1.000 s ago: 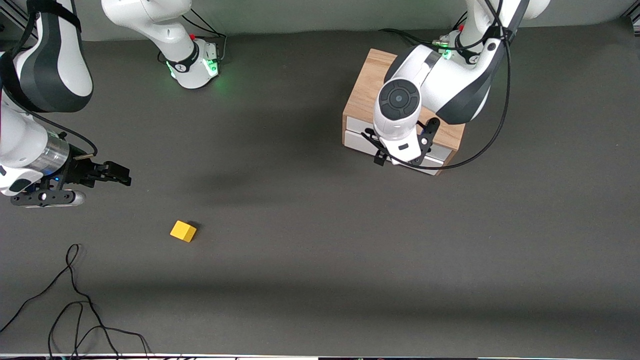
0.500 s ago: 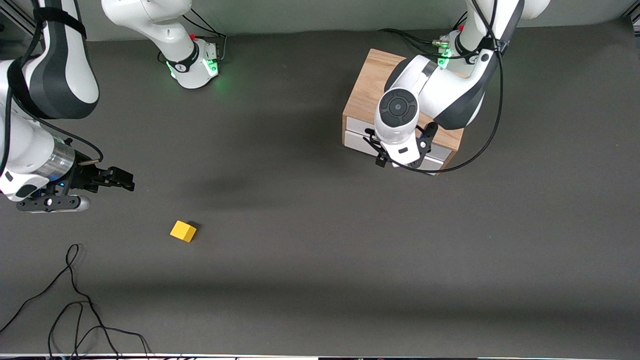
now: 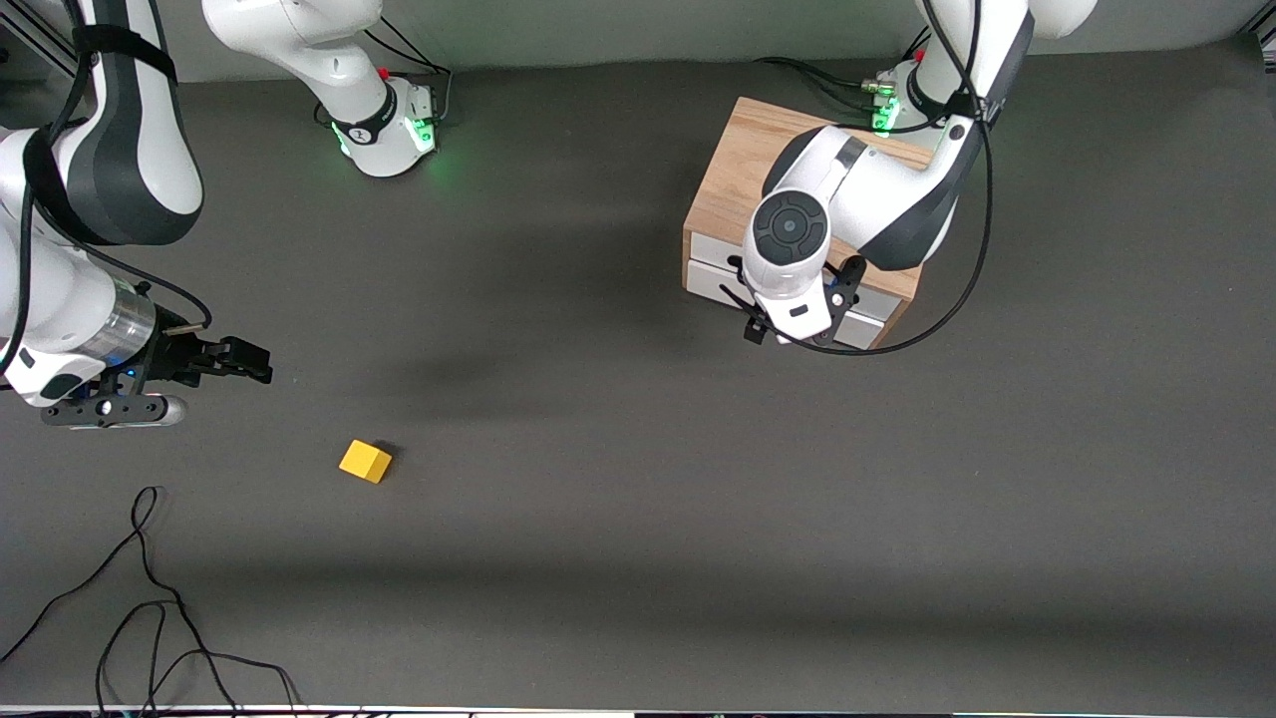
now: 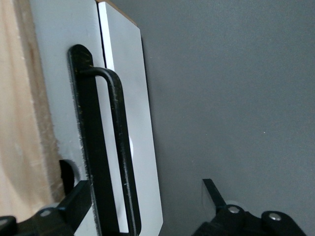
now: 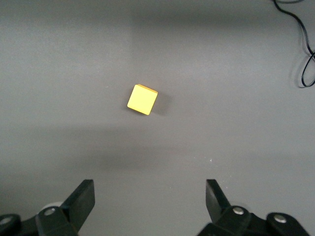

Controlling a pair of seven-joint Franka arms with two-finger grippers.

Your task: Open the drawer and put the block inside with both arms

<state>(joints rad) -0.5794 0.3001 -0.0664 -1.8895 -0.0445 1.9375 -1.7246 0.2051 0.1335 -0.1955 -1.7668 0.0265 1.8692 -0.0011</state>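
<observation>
The light-wood box (image 3: 743,165) stands near the left arm's base, its white drawer front (image 3: 710,269) facing the front camera and shut. My left gripper (image 4: 142,194) hangs open in front of that panel. The long black handle (image 4: 119,147) lies between its fingers, touching neither; one finger (image 4: 74,199) is near the panel, the other finger (image 4: 212,192) is over bare table. The yellow block (image 3: 366,462) lies on the mat toward the right arm's end. My right gripper (image 3: 249,361) hovers open beside it, with the block (image 5: 142,99) ahead of its fingers and nothing between them.
Loose black cables (image 3: 150,598) lie on the mat near the front camera at the right arm's end, also in the right wrist view as cables (image 5: 301,44). The right arm's round base (image 3: 384,125) stands at the table's back edge.
My left hand has drawn in closer to the drawer front. My right gripper has drifted a little toward the block. The block and the box have not moved.
</observation>
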